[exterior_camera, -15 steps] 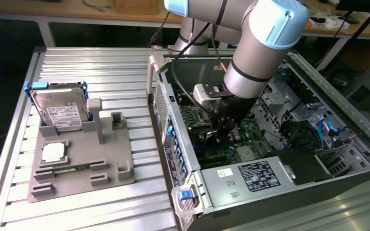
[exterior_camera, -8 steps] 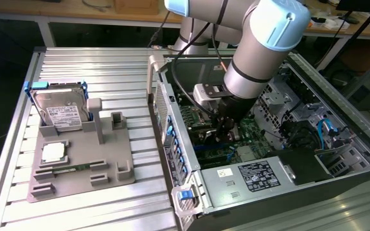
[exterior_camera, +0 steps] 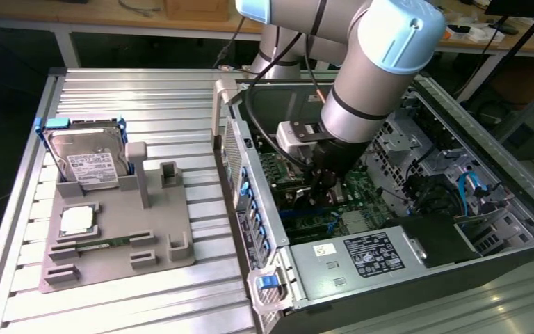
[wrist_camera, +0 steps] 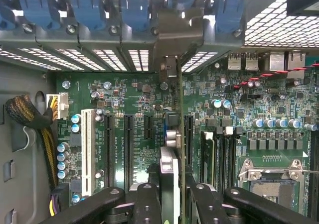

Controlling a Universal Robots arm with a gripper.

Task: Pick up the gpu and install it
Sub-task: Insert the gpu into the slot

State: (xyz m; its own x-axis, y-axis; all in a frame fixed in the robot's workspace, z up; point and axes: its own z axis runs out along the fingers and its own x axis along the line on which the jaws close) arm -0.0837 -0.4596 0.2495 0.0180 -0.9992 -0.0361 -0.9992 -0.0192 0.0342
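Clamping thin flat dark gpu card (wrist_camera: 180, 109) edge-on in black hand (wrist_camera: 174, 194); picked up, poised over green motherboard (wrist_camera: 124, 92), seemingly unseated.

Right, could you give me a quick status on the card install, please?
Claw shut on the gpu, inside the case. Card edge-on above the motherboard, seating unclear. Black expansion slots beside it, nothing across them.

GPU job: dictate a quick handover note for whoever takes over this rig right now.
Gripper: shut on the gpu, held edge-on.
Where: inside the open computer case, card upright over the motherboard, lined up along the expansion slots.
Done: gpu picked up and brought into the case.
Left: seating; whether it is in its slot cannot be told.
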